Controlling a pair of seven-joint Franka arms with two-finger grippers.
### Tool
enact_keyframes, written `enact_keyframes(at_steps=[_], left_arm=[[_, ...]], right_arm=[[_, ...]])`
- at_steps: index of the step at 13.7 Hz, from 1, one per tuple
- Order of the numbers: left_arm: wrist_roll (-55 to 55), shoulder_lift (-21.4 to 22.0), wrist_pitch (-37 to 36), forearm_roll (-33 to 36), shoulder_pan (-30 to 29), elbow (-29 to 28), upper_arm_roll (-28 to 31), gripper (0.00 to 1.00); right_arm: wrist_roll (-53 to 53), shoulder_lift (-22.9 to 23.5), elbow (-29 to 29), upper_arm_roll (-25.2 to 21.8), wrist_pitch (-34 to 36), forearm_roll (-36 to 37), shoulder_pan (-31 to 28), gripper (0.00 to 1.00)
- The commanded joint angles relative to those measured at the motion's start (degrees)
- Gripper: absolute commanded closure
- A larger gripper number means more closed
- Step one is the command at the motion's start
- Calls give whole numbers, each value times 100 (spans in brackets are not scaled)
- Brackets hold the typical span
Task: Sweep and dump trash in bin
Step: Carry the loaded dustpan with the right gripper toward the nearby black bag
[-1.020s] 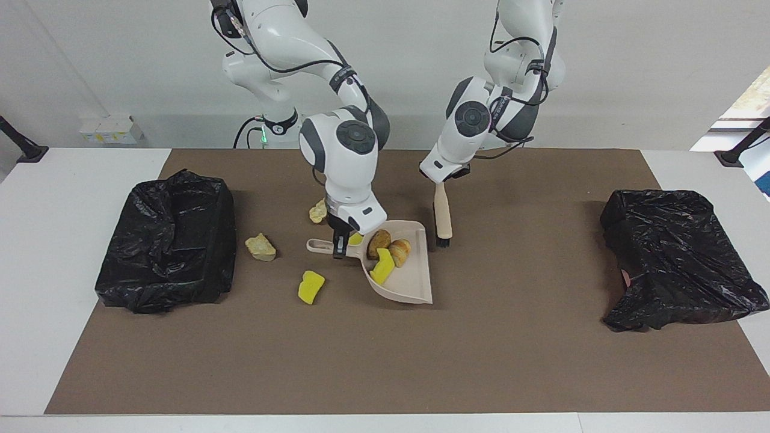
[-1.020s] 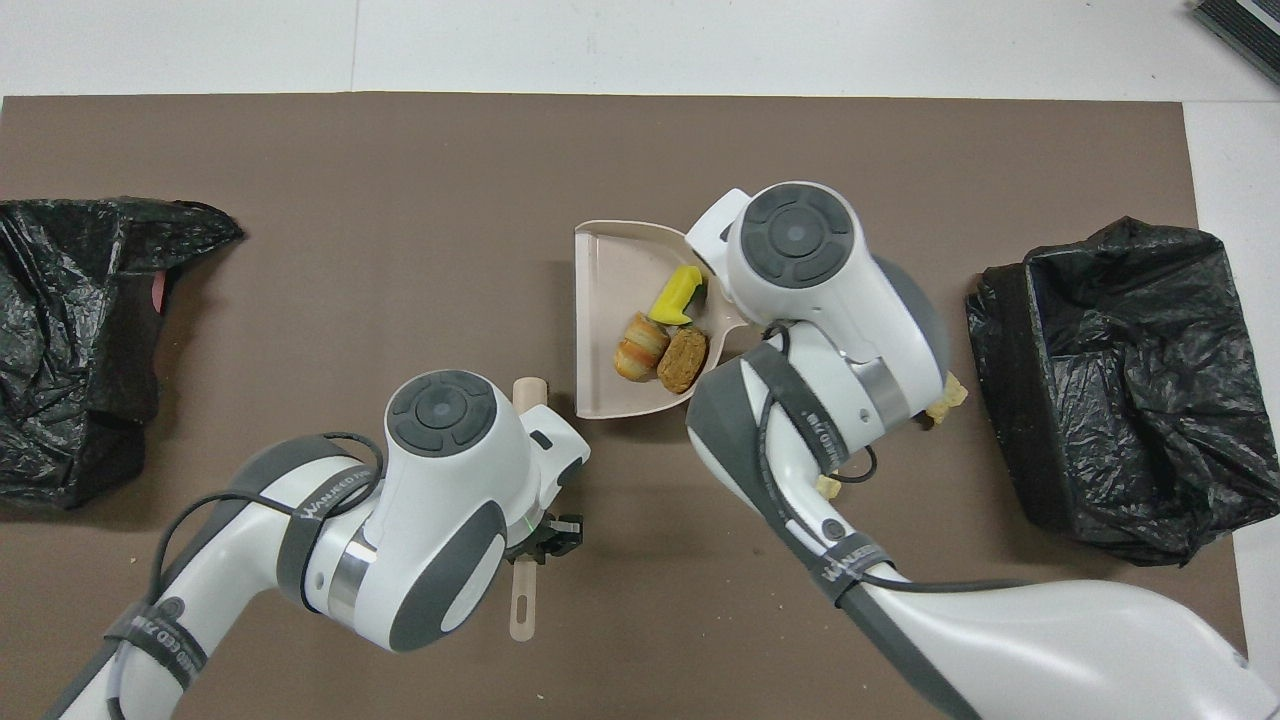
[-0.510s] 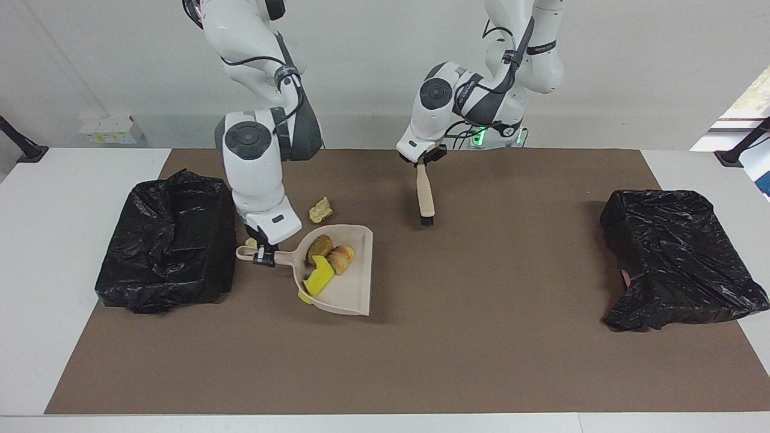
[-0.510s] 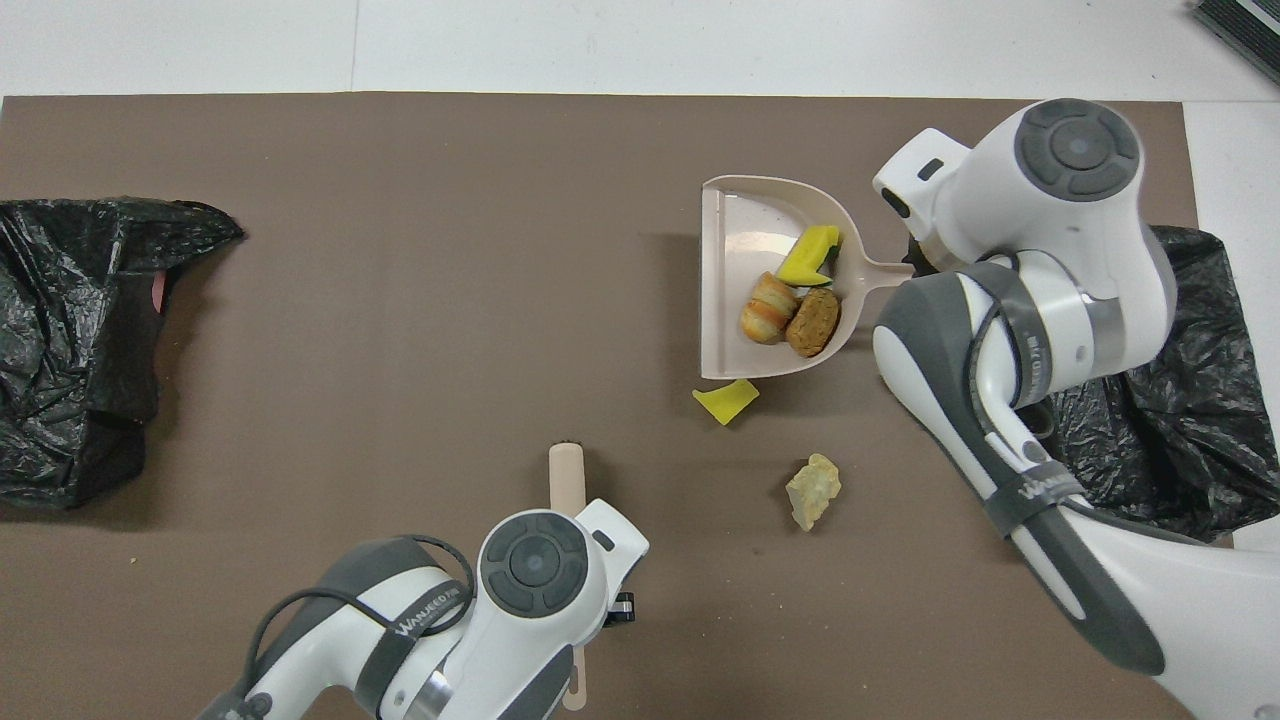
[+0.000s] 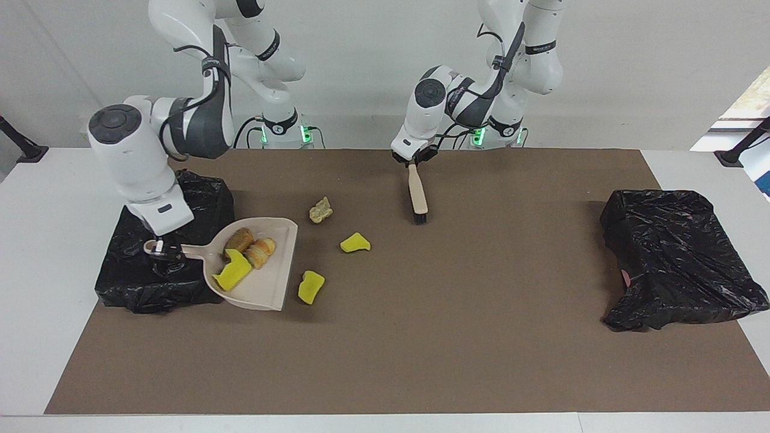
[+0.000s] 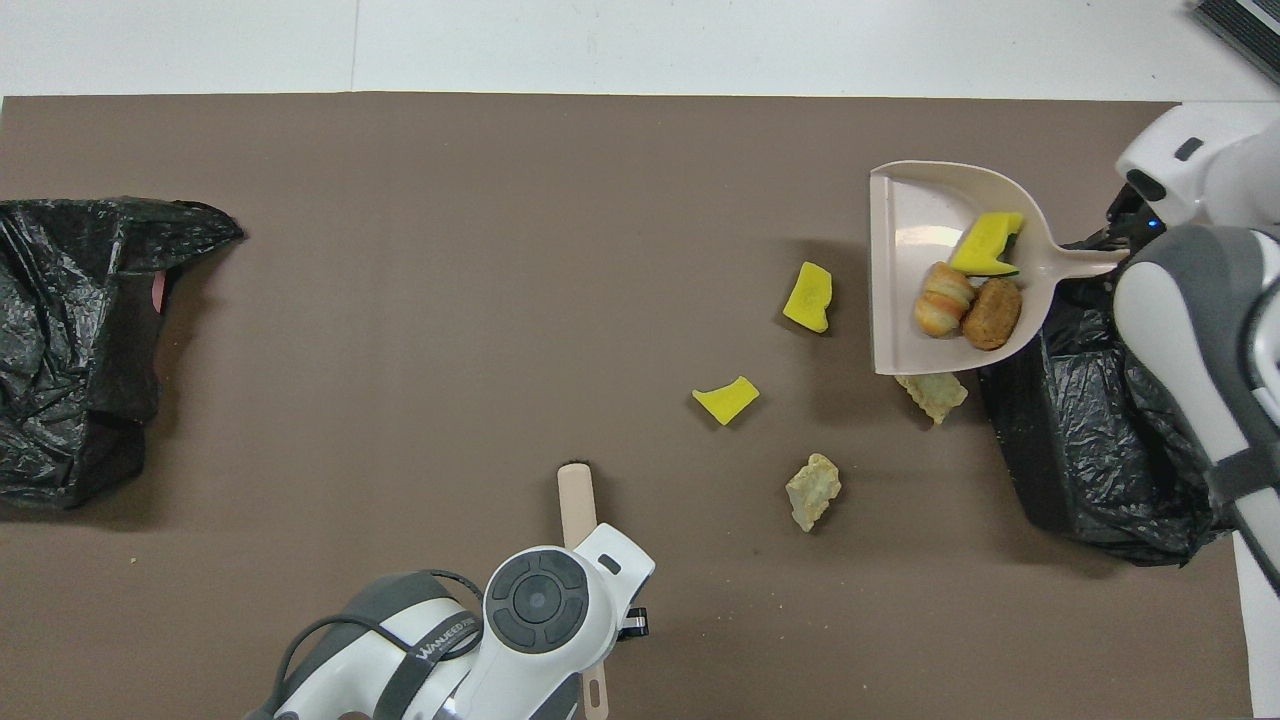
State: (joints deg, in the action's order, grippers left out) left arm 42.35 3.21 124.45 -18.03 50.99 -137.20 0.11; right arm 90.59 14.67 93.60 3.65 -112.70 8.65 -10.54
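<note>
You see the right gripper (image 5: 161,249) clamped on the beige plastic dustpan (image 5: 264,282) over the black-lined bin (image 5: 144,282), three trash scraps (image 5: 243,255) inside; the left gripper (image 5: 414,161) grips the beige hand brush (image 5: 417,195)

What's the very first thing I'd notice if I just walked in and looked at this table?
Probably the beige dustpan, raised by the right pincer over the edge of a black bin at the right arm's end of the table, carrying a yellow sponge chunk and two brown bread-like lumps. Next, two bright yellow scraps lie on the brown mat beside it.
</note>
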Motion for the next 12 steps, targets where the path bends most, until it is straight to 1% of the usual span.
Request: enact_keyframes(at_steps=[1,3,5,6,8,9,10,11,12], left_arm=[[46,128,115,-157,8,-167,51,1],[81,180,27,-157,-167,-88,103,0],[11,180,-716,-131,-632,280,112,0],[10,172,-1008,-70,-860,456,121,0],[2,198,-1220,-61,-1553,677,121,0],[-7,207,-1387,-52,-1870,825,121,0],[-42,224,-1589,113,-2143,1010,121,0],[-164,233,-1765,437,-2346,1281,121,0],[-244,207,-1975,606,-2487,1588,130,0]], right_arm=[[729,-324,159,66,64,-153,-622,100],[1222,-359,176,48,29,-66,-1132,100],[1609,-386,194,40,-33,83,-1476,100],[1759,-403,194,31,-33,345,-1547,100],[1760,-491,342,31,-77,1004,-1592,100],[1734,-552,465,31,-234,1329,-1635,100],[1734,-683,753,31,-635,1645,-1714,100],[1725,-841,1156,31,-1188,1840,-1802,100],[1717,-982,1474,22,-1593,2033,-1820,100]])
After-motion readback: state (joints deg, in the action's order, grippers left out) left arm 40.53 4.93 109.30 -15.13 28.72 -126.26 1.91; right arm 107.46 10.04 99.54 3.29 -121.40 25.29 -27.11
